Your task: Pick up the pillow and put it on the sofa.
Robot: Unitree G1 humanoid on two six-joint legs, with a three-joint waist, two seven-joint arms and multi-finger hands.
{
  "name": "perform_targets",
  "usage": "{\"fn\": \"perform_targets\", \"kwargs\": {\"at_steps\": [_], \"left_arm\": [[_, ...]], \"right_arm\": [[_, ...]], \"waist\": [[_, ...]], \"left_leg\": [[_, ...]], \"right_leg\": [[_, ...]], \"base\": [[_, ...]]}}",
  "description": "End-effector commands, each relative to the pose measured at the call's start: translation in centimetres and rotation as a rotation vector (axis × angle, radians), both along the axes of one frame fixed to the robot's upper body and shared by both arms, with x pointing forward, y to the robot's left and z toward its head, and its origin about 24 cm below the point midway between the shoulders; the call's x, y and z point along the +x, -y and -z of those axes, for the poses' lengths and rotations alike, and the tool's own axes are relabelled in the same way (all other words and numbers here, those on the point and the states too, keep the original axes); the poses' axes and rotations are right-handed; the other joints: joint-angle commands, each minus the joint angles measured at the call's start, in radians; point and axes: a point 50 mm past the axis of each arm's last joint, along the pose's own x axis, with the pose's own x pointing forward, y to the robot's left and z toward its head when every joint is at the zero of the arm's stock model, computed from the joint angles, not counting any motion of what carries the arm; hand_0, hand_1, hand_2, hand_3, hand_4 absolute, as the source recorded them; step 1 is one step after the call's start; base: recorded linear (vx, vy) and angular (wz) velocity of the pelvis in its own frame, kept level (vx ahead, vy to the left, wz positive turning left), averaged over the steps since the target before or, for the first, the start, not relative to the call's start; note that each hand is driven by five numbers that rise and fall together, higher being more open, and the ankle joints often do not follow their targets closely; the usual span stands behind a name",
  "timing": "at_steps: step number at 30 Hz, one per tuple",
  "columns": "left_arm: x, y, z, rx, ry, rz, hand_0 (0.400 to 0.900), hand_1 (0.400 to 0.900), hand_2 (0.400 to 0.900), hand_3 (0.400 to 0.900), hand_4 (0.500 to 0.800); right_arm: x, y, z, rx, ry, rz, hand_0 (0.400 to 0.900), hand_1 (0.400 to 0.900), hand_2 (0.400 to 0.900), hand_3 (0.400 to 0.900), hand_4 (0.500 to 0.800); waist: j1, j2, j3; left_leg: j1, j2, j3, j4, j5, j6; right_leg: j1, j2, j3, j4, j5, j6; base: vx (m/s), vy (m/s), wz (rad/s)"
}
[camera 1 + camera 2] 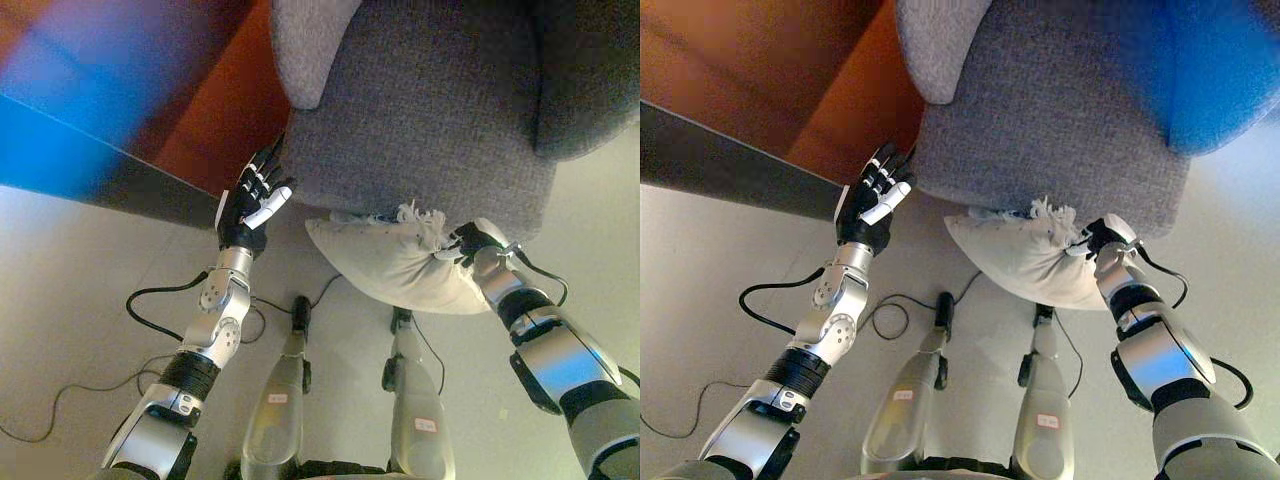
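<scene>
A cream pillow (390, 265) with a tasselled corner is held up at the front of the grey sofa (430, 110). My right hand (472, 243) is curled round the pillow's right corner by the tassels, and its fingers pinch the cloth. My left hand (255, 200) is raised at the sofa's front left corner, fingers straight and empty, a short way left of the pillow. In the right eye view the pillow (1025, 258) and both hands, right hand (1098, 240) and left hand (872, 205), show the same.
A grey cushion or armrest (305, 45) sits at the sofa's upper left. A reddish-brown wall panel (215, 110) with a dark skirting strip (120, 190) runs behind on the left. Pale floor (80, 300) spreads around.
</scene>
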Motion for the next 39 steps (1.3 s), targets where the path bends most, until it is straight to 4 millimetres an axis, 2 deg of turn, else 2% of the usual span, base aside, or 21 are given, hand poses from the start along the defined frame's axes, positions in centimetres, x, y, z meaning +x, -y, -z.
{"fn": "perform_targets", "kwargs": {"at_steps": [1,8,11,17,24,26,32,39], "left_arm": [[0.1,-0.7,-4.5,-0.007,0.191,-0.019,0.9,0.9,0.9,0.9,0.8],[-0.1,-1.3,-1.8,0.025,0.063,-0.069,0.9,0.9,0.9,0.9,0.8],[-0.6,-1.6,-0.3,0.032,0.009,-0.076,0.9,0.9,0.9,0.9,0.8],[-2.5,-2.1,3.3,0.051,-0.111,-0.072,0.9,0.9,0.9,0.9,0.8],[-4.4,-3.2,6.9,0.074,-0.275,-0.063,0.9,0.9,0.9,0.9,0.8],[-4.7,-3.3,7.5,0.081,-0.302,-0.065,0.9,0.9,0.9,0.9,0.8],[-5.1,-3.9,9.0,0.086,-0.365,-0.064,0.9,0.9,0.9,0.9,0.8],[-5.2,-4.0,9.8,0.079,-0.4,-0.071,0.9,0.9,0.9,0.9,0.8]], "right_arm": [[1.5,1.4,-5.6,-0.087,0.209,-0.004,0.4,0.4,0.4,0.4,0.5],[0.7,1.0,-4.8,-0.084,0.219,-0.046,0.4,0.4,0.4,0.4,0.5],[0.0,0.9,-4.1,-0.084,0.222,-0.071,0.4,0.4,0.4,0.4,0.5],[-2.2,0.8,-1.8,-0.106,0.166,-0.112,0.4,0.4,0.4,0.4,0.5],[-3.8,1.7,-0.9,-0.152,0.058,-0.162,0.4,0.4,0.4,0.4,0.5],[-3.8,1.9,-1.0,-0.166,0.048,-0.17,0.4,0.4,0.4,0.4,0.5],[-3.2,2.4,-3.1,-0.206,0.025,-0.205,0.4,0.4,0.4,0.4,0.5],[-1.7,3.0,-6.5,-0.226,0.039,-0.227,0.4,0.4,0.4,0.4,0.5]], "waist": [[0.01,-0.029,0.013],[0.005,-0.055,0.011],[0.0,-0.068,-0.024],[-0.005,-0.098,-0.125],[-0.001,-0.119,-0.265],[0.0,-0.121,-0.288],[-0.001,-0.128,-0.357],[0.001,-0.135,-0.406]], "left_leg": [[0.006,-0.023,-0.039,0.058,-0.053,0.019],[0.151,-0.003,-0.038,0.018,-0.054,0.013],[0.193,0.005,-0.042,0.003,-0.056,0.011],[0.278,0.018,-0.045,-0.021,-0.06,0.009],[0.368,0.028,-0.046,-0.049,-0.073,0.009],[0.384,0.031,-0.045,-0.058,-0.075,0.009],[0.406,0.04,-0.038,-0.092,-0.052,0.004],[0.432,0.049,-0.028,-0.099,-0.063,0.002]], "right_leg": [[0.073,-0.073,-0.026,0.09,-0.092,0.121],[0.22,-0.066,-0.031,0.07,-0.107,0.12],[0.259,-0.066,-0.03,0.067,-0.113,0.124],[0.352,-0.063,-0.027,0.055,-0.124,0.128],[0.448,-0.055,-0.037,0.032,-0.138,0.13],[0.463,-0.052,-0.038,0.025,-0.14,0.131],[0.485,-0.048,-0.045,0.017,-0.137,0.134],[0.508,-0.045,-0.054,0.016,-0.148,0.134]], "base": [[0.07,-0.017,-0.04],[0.08,-0.008,0.0],[0.14,-0.008,0.05],[0.18,-0.013,0.05],[0.2,-0.008,0.06],[0.11,0.009,0.0],[0.02,0.005,0.0],[0.01,0.006,0.01]]}}
